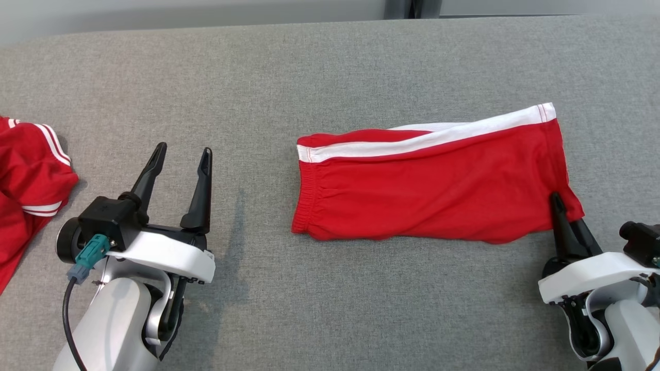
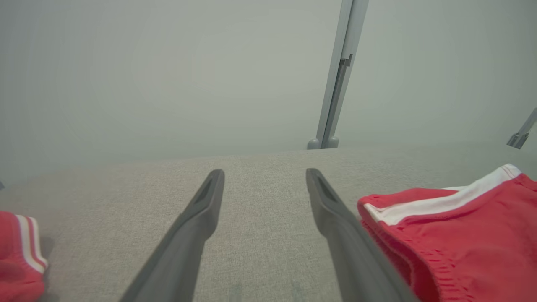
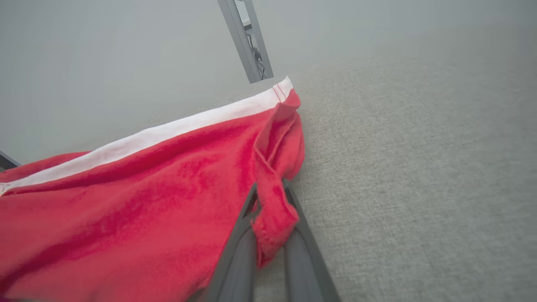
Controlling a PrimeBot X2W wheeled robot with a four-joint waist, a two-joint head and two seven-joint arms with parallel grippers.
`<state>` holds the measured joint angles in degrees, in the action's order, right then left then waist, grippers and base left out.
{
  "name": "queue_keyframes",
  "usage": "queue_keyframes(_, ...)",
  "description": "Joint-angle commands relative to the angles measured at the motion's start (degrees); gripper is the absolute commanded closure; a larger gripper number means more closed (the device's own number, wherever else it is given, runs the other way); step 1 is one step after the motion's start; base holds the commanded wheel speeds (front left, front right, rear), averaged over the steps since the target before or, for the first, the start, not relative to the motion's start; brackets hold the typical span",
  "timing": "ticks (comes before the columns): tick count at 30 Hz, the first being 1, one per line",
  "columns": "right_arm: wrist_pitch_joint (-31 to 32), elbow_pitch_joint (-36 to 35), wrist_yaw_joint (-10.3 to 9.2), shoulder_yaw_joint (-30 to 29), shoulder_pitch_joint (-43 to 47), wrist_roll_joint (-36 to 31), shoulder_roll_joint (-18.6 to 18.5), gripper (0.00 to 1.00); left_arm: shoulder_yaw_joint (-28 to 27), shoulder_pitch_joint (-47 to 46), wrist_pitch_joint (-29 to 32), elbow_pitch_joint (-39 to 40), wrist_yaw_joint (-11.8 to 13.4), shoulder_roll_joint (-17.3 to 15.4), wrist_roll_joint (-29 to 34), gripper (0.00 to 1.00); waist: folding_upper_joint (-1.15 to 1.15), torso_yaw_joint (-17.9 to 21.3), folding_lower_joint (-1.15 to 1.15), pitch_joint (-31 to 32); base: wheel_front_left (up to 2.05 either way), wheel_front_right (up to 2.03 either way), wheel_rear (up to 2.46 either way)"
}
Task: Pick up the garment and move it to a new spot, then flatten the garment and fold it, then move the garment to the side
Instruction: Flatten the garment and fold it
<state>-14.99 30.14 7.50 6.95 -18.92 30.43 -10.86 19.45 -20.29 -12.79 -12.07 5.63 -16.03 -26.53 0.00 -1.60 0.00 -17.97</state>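
Note:
The garment (image 1: 433,180) is a pair of red shorts with a white side stripe, folded flat on the grey cloth table (image 1: 330,62), centre right. My right gripper (image 1: 559,203) is shut on its near right hem corner; the right wrist view shows that red hem (image 3: 272,209) pinched between the two dark fingers (image 3: 239,247). At lower left my left gripper (image 1: 183,154) stands open over bare table, well left of the shorts. In the left wrist view the waistband end of the garment (image 2: 453,235) lies just right of my open left gripper (image 2: 264,176).
A second red garment with white stripes (image 1: 28,180) lies bunched at the table's left edge, also in the left wrist view (image 2: 19,251). A grey post (image 2: 337,84) stands behind the far edge. Bare grey table lies between the two arms.

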Motion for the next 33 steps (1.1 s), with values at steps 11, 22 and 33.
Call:
queue_keyframes(11, 2.7, -12.2, -0.01, 5.0, -3.3, -6.7, 2.7, 1.0, 0.8, 1.0, 0.9, 1.1, 0.8, -0.6, -0.3, 0.0, 0.0, -0.3, 0.0, 1.1, 0.0, 0.0, 0.0)
queue_keyframes(22, 10.1, -16.3, -0.01, 25.0, -9.9, -5.8, 6.4, 1.0, 1.7, -0.4, 0.3, 0.4, 0.5, 0.9, -0.7, 0.0, 0.0, -4.0, 0.0, 0.3, 0.0, 0.0, 0.0)
queue_keyframes(33, 8.8, -2.4, -0.01, 34.2, -14.1, -0.7, 7.4, 0.98, 2.7, -1.4, -0.8, -1.6, 0.0, 2.7, -1.0, 0.0, 0.0, -7.1, 0.0, -1.3, 0.0, 0.0, 0.0)
